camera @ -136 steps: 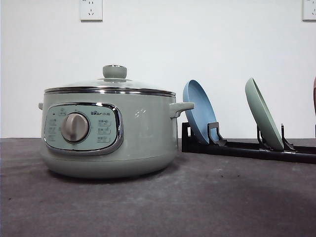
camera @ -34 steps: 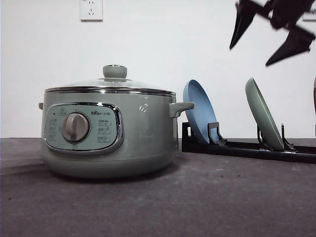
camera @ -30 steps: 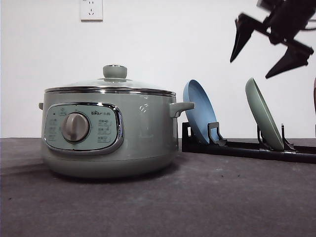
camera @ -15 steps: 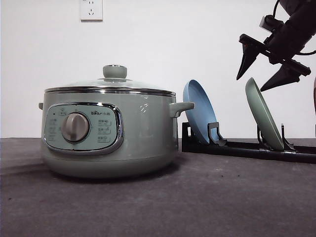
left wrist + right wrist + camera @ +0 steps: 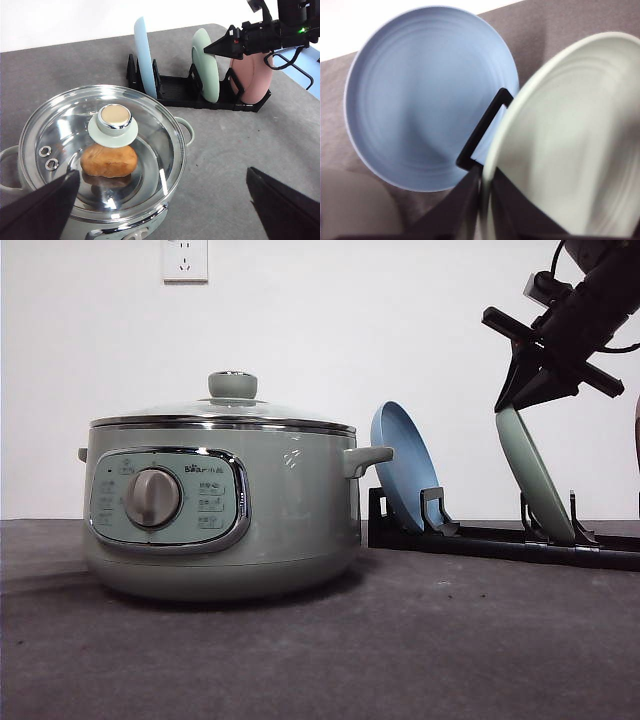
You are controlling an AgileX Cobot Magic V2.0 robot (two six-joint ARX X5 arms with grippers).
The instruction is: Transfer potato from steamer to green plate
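**What the cameras can't quite catch**

From the front, the steamer (image 5: 220, 505) keeps its contents to itself: the pot wall hides everything inside. The left wrist camera sees the potato (image 5: 108, 160) through the glass lid (image 5: 100, 145), but the lid's knob (image 5: 114, 119) covers its upper part and reflections streak the rest. The left gripper (image 5: 160, 200) shows as two dark, soft-edged finger shapes cut by the picture's edge. On the right wrist camera the green plate (image 5: 565, 150) is blurred and runs off the picture, its rim splitting the right gripper's (image 5: 481, 205) fingers. The pink plate (image 5: 252, 75) sits half behind the right arm; in the front view it is a sliver at the edge.
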